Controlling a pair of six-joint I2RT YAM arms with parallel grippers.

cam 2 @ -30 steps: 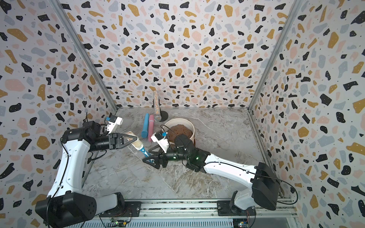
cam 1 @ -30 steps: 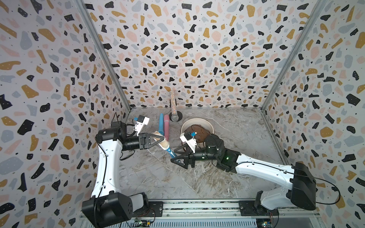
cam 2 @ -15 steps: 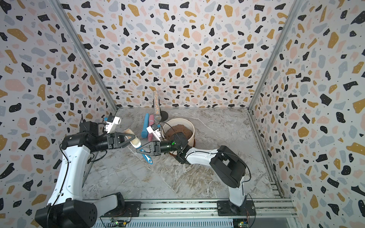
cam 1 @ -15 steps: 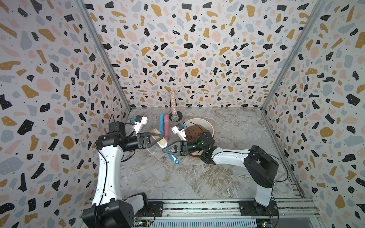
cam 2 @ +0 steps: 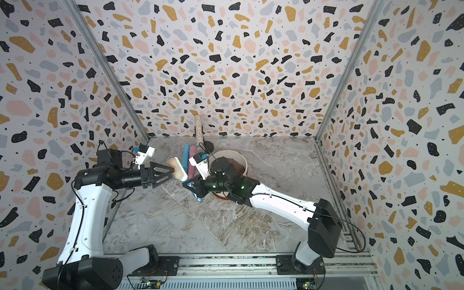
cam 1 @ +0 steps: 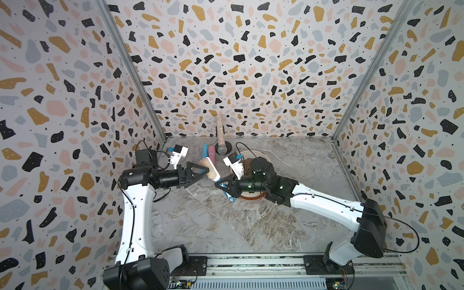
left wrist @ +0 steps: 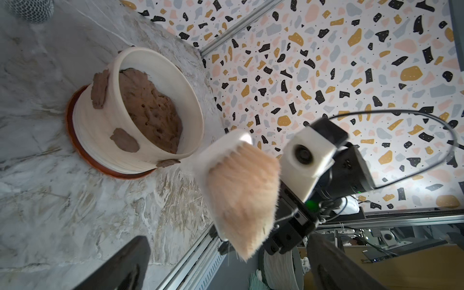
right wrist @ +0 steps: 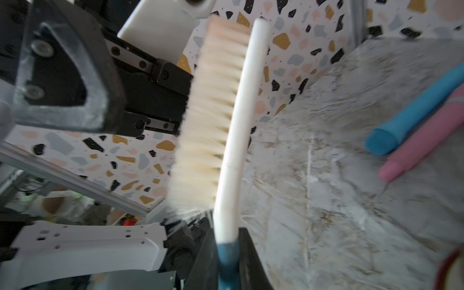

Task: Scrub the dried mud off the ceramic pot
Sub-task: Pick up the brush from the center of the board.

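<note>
The ceramic pot point(left wrist: 100, 130) is cream and ribbed, holds soil and stands on a brown saucer. The dried mud shows as patches on its wall point(left wrist: 124, 140) point(left wrist: 100, 88). In both top views my right arm hides most of the pot point(cam 1: 251, 151) point(cam 2: 244, 164). A scrub brush point(cam 1: 212, 172) point(cam 2: 179, 169) point(right wrist: 236, 125) with cream bristles hangs in the air left of the pot. My right gripper point(cam 1: 222, 184) point(cam 2: 188, 185) point(right wrist: 227, 263) is shut on its blue handle. My left gripper point(cam 1: 207, 172) point(cam 2: 173, 172) point(left wrist: 226, 271) stands open beside the bristles point(left wrist: 243, 190).
A blue tube point(cam 1: 205, 153) and a pink tube point(cam 1: 212, 153) lie on the marble floor behind the brush. A glittery microphone point(cam 1: 220, 135) stands on a round base near the back wall. Patterned walls enclose three sides.
My right gripper has closed on the brush handle and my left gripper has opened, letting go of the brush head. Both arms stay near the middle.
</note>
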